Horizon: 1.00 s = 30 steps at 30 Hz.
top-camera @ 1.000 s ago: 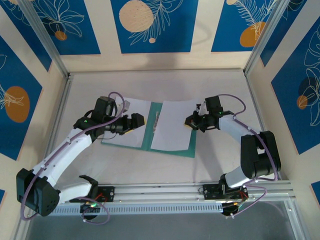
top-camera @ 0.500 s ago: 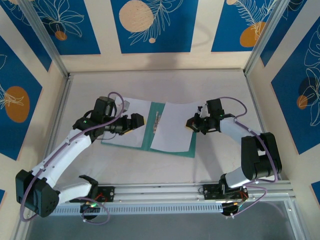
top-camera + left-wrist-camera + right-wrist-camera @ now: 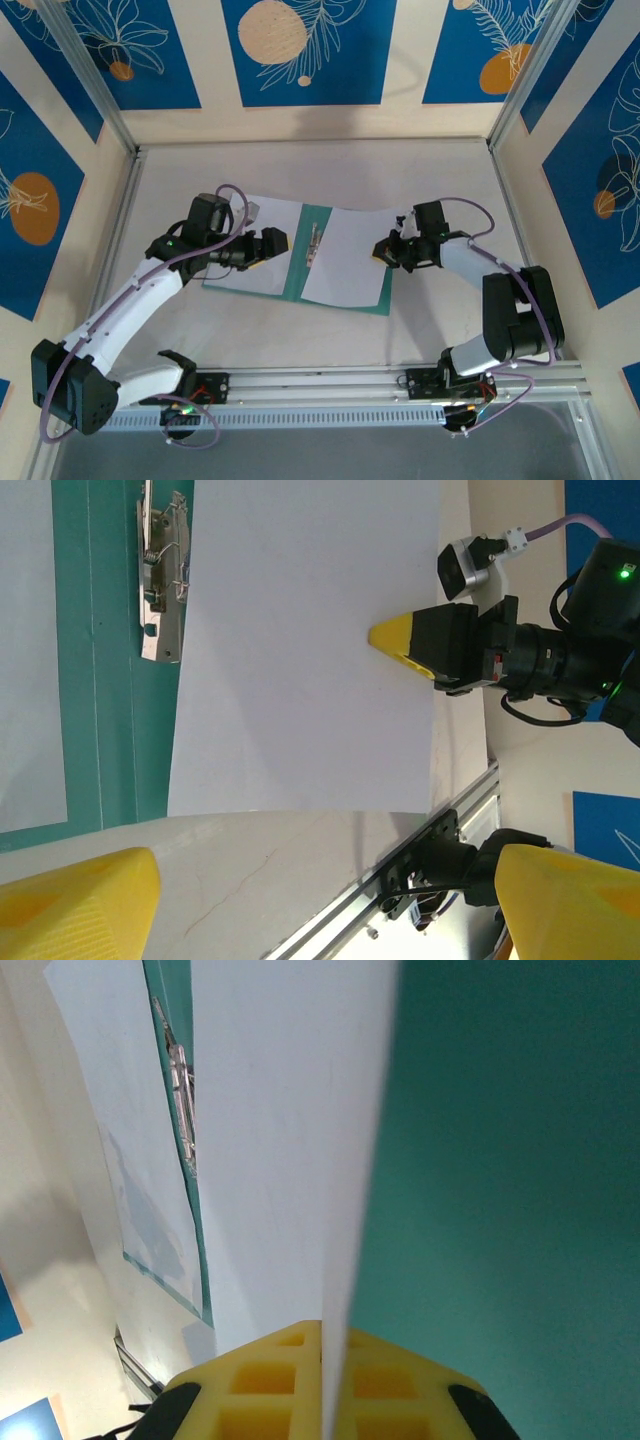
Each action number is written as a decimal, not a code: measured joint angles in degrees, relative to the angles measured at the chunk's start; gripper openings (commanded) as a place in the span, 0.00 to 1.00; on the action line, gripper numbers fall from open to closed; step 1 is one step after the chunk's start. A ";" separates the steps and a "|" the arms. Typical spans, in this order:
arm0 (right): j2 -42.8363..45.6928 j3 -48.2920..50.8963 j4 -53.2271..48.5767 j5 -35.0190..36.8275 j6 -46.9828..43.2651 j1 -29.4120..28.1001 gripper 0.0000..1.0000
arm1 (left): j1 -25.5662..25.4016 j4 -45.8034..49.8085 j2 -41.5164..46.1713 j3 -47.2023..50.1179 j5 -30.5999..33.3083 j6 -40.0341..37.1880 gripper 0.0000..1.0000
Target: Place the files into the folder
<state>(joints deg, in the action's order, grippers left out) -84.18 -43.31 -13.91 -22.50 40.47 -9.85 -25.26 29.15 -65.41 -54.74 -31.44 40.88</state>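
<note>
The open folder lies mid-frame on the worktop, a white sheet on each leaf. Our right pincer is clamped on the outer edge of the right sheet. The left pincer stands apart above the left sheet. We judge the paper light, limp and crease-prone, so grip it by the edges.

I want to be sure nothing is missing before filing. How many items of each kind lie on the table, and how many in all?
white sheet: 2
green folder: 1
metal clip: 1
Total: 4
</note>
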 measured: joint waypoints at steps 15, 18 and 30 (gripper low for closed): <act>0.81 2.99 2.60 -0.90 0.13 0.33 0.05 | 0.02 0.50 -0.02 0.00 0.00 -0.98 0.88; 0.81 2.99 3.23 -1.31 0.28 0.33 0.05 | 0.02 0.50 -0.13 0.00 -0.02 -0.96 0.88; -0.70 2.93 4.28 -1.81 -0.15 0.04 0.05 | 0.02 0.50 -1.40 -0.07 -0.44 -0.98 0.88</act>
<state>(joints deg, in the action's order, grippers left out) -84.88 -40.38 -9.63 -24.32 40.32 -9.80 -25.23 29.65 -66.81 -54.81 -31.88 39.90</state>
